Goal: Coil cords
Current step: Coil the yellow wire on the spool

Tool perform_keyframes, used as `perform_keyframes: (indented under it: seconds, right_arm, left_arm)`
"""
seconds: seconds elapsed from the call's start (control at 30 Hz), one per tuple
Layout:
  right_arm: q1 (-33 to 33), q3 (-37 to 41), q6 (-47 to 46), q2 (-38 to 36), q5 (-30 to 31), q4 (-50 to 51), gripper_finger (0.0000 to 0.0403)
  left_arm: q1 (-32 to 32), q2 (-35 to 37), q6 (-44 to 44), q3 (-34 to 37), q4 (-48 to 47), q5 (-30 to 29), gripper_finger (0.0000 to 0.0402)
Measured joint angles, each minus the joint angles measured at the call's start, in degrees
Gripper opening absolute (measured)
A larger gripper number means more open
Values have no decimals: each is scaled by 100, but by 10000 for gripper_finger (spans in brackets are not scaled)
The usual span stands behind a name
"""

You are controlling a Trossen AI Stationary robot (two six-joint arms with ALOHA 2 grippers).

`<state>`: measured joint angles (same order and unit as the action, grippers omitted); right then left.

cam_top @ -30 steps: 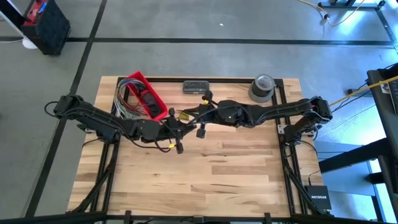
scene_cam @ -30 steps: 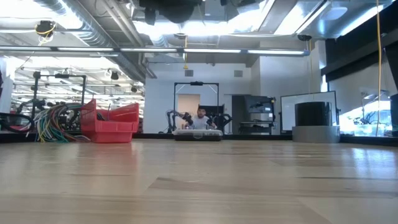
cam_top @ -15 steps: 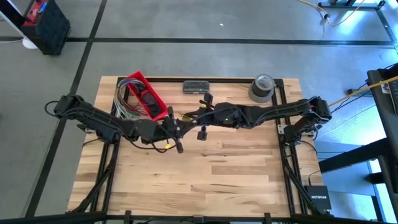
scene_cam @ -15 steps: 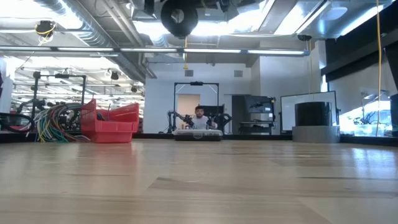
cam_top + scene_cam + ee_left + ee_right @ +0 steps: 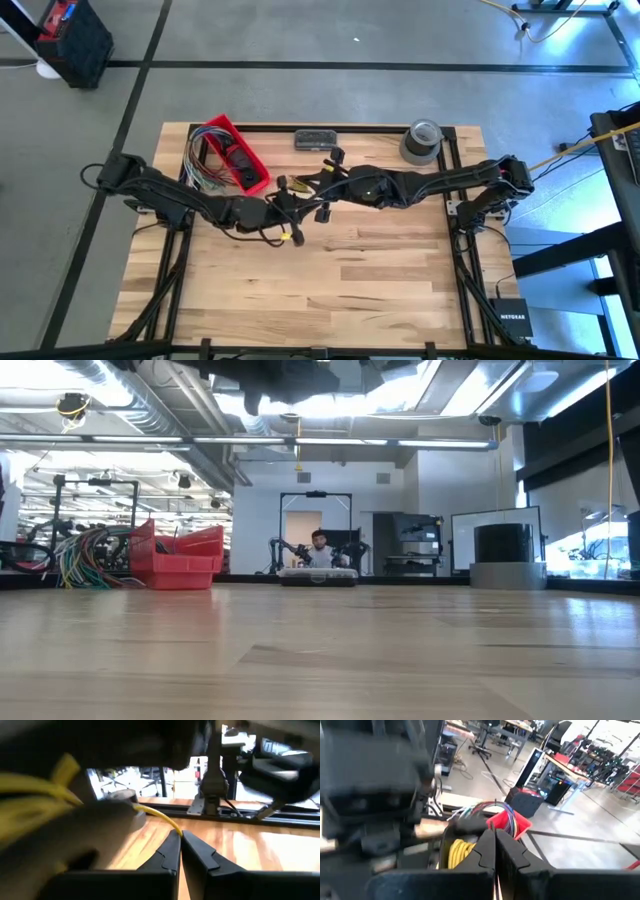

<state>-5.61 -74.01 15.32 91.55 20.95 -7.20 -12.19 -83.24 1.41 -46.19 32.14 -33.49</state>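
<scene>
Both arms meet over the tabletop (image 5: 380,280) about a third of the way in from its back edge, beside the red bin (image 5: 235,155). There the left gripper (image 5: 181,835) has its jaws closed on a thin yellow cord (image 5: 155,815) that runs up to its fingertips. The right gripper (image 5: 495,832) is pressed shut too, with yellow loops (image 5: 457,852) close behind it, though I cannot tell if it pinches anything. The cord looks light, limp and easy to slip, so it is probably best taken near a loop's crossing.

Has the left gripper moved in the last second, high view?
Hardly. The left gripper has stayed almost in place, beside the right gripper.
</scene>
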Motion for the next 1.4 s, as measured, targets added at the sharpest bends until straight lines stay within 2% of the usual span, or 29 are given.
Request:
perform_keyframes:
  seconds: [0.33, 0.6, 0.8, 1.03, 1.17, 1.4]
  right_arm:
    - [-92, -127, 30, -329, -153, 158, 1]
    - [-236, -127, 15, -664, 27, 903, 1]
    - [-225, 44, -141, -698, -192, 1287, 1]
    - [-225, 728, 147, -722, 84, 1637, 1]
    - [-234, 1386, 264, -607, -141, 1364, 1]
    - [-229, 2209, 295, -104, 45, 743, 1]
  left_arm:
    - [65, 11, -80, -28, -575, -86, 5]
    - [136, 9, -118, -35, -1405, -125, 5]
    - [345, -4, -128, -18, -2061, -136, 5]
    - [516, -28, -138, 11, -2670, -169, 5]
    - [610, -98, 87, 11, -2645, -160, 5]
    - [833, -624, 205, 13, -2609, -128, 5]
